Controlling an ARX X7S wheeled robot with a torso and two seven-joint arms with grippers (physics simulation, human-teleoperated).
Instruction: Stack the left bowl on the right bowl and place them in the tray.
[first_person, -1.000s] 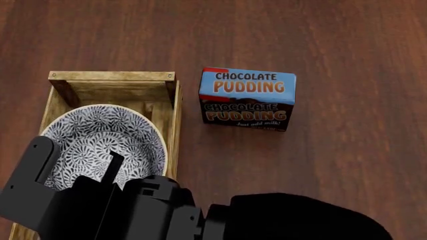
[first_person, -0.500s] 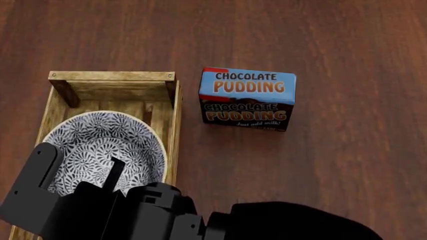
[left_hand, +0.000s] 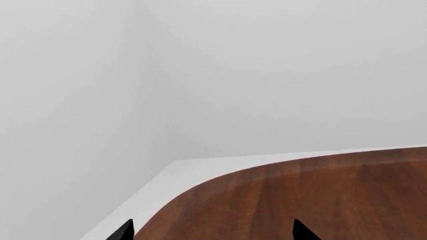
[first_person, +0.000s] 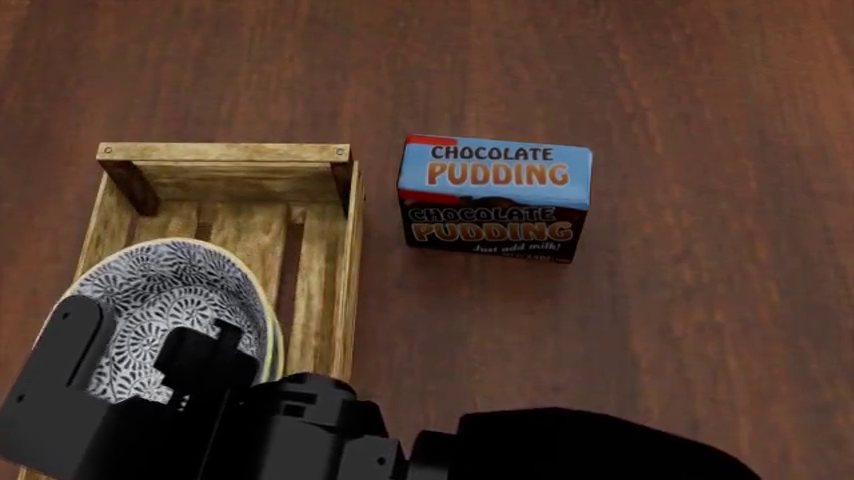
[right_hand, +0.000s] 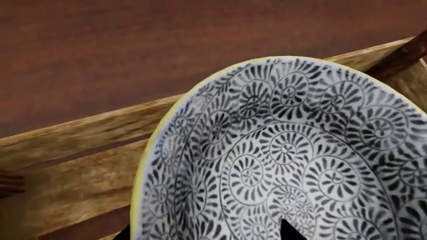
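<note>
Bowl (first_person: 167, 305), patterned, sits tilted inside the tray (first_person: 320, 270); my right jaws stand open about its rim. My left jaws hang apart, empty, over the tabletop (left_hand: 320, 195).

The right arm (first_person: 267, 430) is matte black throughout: blocky, flat-sided links near the wrist, a smooth rounded forearm behind. Its fingers (right_hand: 288, 231) seem pointed, black.

Rough wooden tray (first_person: 220, 153) (glossy table (first_person: 694, 330))
</note>
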